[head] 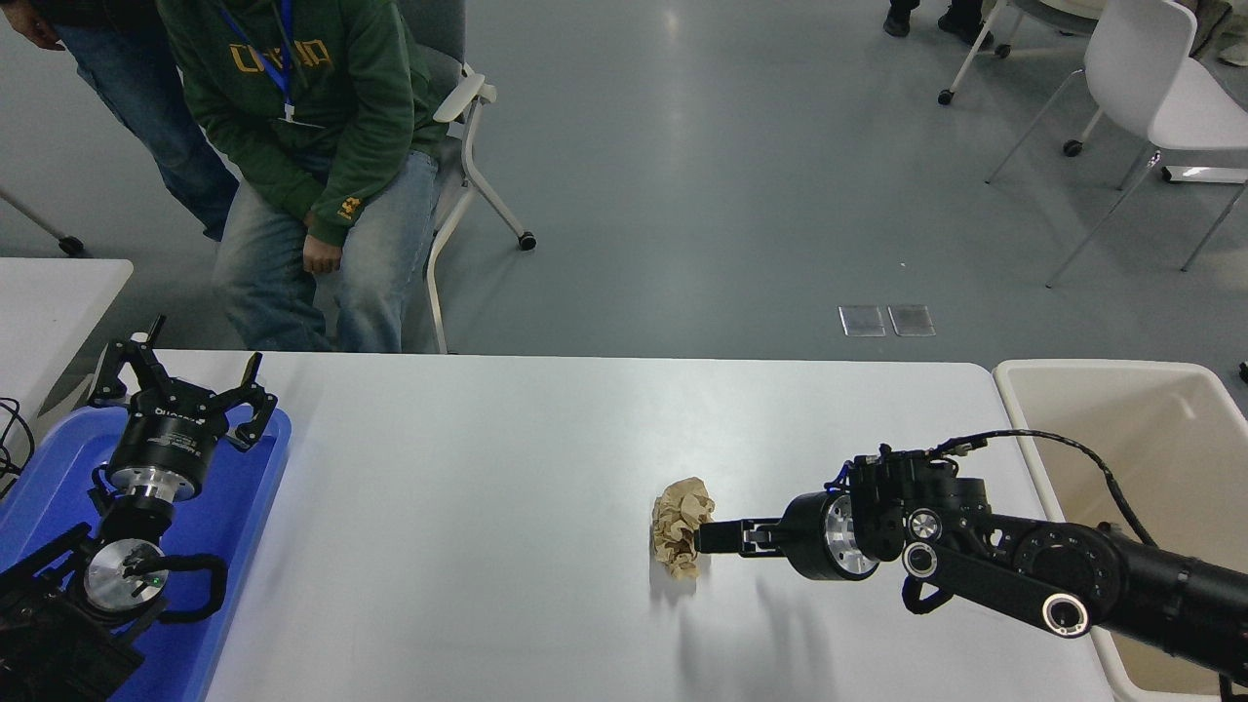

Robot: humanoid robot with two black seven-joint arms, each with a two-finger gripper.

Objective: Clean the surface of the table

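The table surface [487, 507] holds 1 crumpled paper ball [682, 526] near its middle. The right gripper [704, 537] nears the ball's right side from above. Next, likely carrying it to the bin [1160, 468] right of the ball.

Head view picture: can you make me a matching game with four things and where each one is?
Things:
1. crumpled brown paper ball
2. blue tray
3. beige bin
4. person in a green hoodie

Places:
A. at the table's right end
B. seated beyond the table's far edge
C. middle of the white table, near the right gripper's tip
D. at the table's left end, under the left gripper

Pairs: 1-C, 2-D, 3-A, 4-B
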